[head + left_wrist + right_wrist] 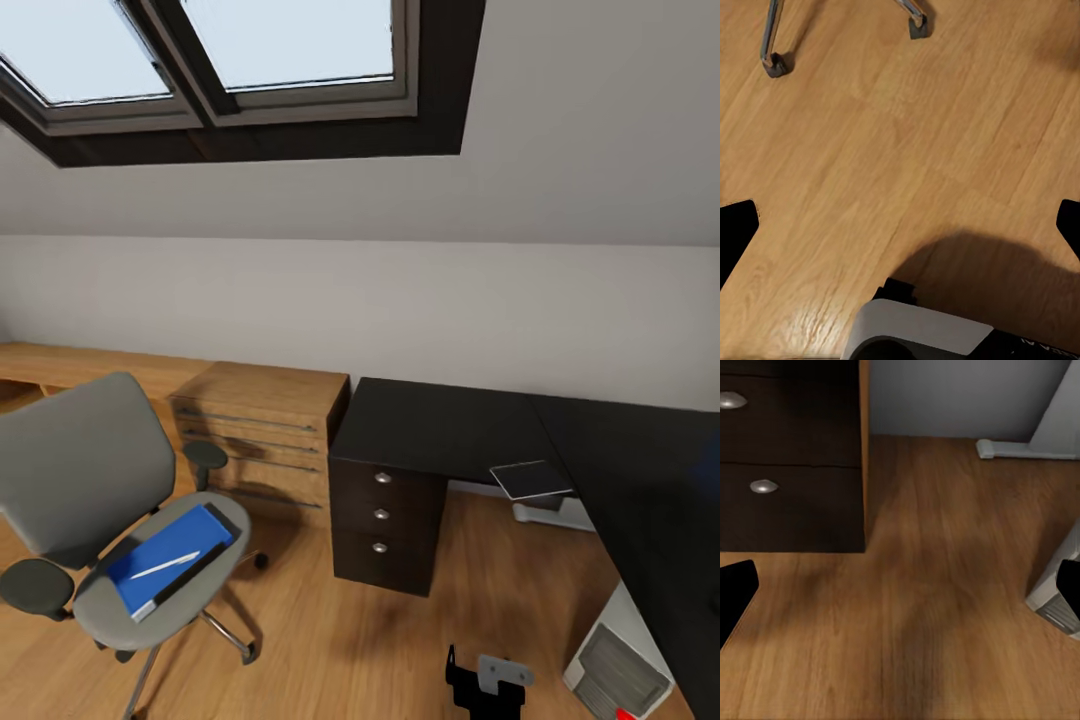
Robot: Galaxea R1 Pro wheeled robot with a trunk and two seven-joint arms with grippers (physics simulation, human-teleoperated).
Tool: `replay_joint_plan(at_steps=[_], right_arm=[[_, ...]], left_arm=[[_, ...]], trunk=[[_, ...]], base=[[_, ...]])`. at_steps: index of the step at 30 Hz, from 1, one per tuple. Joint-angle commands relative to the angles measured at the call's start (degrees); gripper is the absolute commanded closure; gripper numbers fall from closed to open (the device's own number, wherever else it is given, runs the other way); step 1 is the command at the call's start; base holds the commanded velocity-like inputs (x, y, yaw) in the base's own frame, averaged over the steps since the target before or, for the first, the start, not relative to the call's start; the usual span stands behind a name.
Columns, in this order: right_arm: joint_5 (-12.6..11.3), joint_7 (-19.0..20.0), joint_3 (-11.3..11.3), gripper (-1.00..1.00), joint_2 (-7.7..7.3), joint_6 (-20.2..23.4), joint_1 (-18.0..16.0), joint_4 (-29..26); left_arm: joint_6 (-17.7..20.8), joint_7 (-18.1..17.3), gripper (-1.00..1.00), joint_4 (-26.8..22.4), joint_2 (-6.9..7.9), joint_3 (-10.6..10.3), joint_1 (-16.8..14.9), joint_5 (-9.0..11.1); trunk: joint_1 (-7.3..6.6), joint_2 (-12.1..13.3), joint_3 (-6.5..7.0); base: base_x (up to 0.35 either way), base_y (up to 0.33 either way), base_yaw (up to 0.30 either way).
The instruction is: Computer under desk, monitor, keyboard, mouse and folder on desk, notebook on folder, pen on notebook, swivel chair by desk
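We see the grey padded swivel chair (95, 520) on the wooden floor (340, 640), well apart from the glossy black L-shaped tabletop (450, 420). A flat bright blue folder (165, 560) lies on its seat, a thin white pen (165, 566) on top. A light wooden dresser (262, 430) stands between chair and tabletop; the white tower computer (615, 670) sits below the tabletop. Both tools, the left tool (900, 225) and right tool (900, 585), have fingers spread apart, holding nothing.

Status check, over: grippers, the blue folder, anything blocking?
Left gripper and right gripper open, empty, above the wooden floor. Flat bright blue folder, thin white pen on it, on grey swivel chair. Path looks clear.
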Motion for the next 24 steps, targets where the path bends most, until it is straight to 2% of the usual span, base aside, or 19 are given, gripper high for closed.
replay_joint_plan(at_steps=[1, 11, 24], right_arm=[[-0.3, -0.3, 0.5, -1.0, 0.01, -0.3, 0.0, 0.0], [-0.1, -0.3, 0.5, -1.0, 0.09, -3.8, 0.0, 1.2], [2.1, -0.3, 0.5, -1.0, 0.07, -6.3, 0.0, 1.8]], left_arm=[[-0.2, 0.4, -1.0, -0.1, 0.05, -0.3, 0.0, 0.6], [-0.2, 0.3, -1.0, -0.1, 0.01, -0.3, 0.0, 0.6], [-0.2, 0.3, -1.0, 0.0, -0.04, -0.3, 0.0, 0.6]], trunk=[[0.01, 0.0, -0.06], [0.01, 0.0, -0.06], [0.01, 0.0, -0.06]], base=[[0.0, 0.0, 0.282], [0.0, 0.0, 0.281], [0.0, 0.0, 0.281]])
